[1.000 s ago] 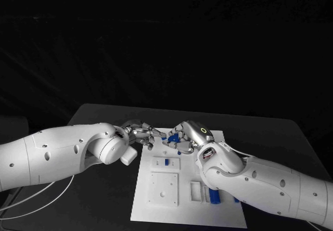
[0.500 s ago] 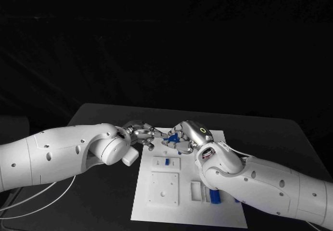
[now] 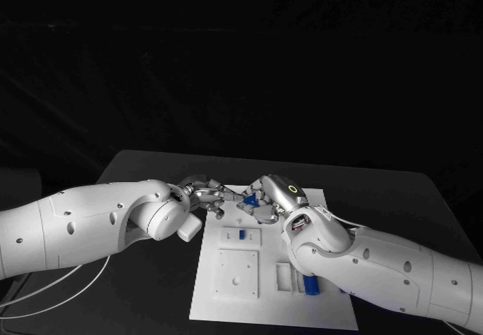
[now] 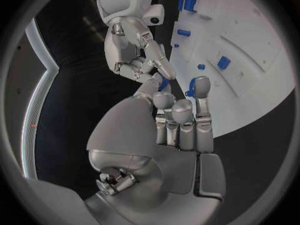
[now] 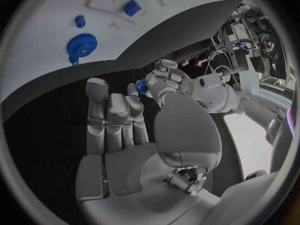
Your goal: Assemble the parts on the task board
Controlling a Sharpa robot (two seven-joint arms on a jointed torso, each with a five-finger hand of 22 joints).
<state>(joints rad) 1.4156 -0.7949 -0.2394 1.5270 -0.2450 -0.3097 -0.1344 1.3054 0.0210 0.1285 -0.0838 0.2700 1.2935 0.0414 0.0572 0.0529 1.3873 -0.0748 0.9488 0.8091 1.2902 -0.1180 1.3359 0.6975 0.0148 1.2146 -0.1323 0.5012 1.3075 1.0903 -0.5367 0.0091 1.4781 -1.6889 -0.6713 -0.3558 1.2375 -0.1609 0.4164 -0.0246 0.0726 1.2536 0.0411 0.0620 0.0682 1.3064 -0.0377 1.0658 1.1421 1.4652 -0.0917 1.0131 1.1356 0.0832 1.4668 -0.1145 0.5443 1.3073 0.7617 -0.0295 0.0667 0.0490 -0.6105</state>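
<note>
L hand (image 3: 206,195) & R hand (image 3: 264,199) fingers pinch blue part (image 3: 248,200).

White rounded arms, two silver robot hands (image 3: 204,196), possibly white cables beneath the left arm.

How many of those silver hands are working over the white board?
2. The left hand and the right hand meet fingertip to fingertip over the task board's far edge, a small blue part between them.
</note>
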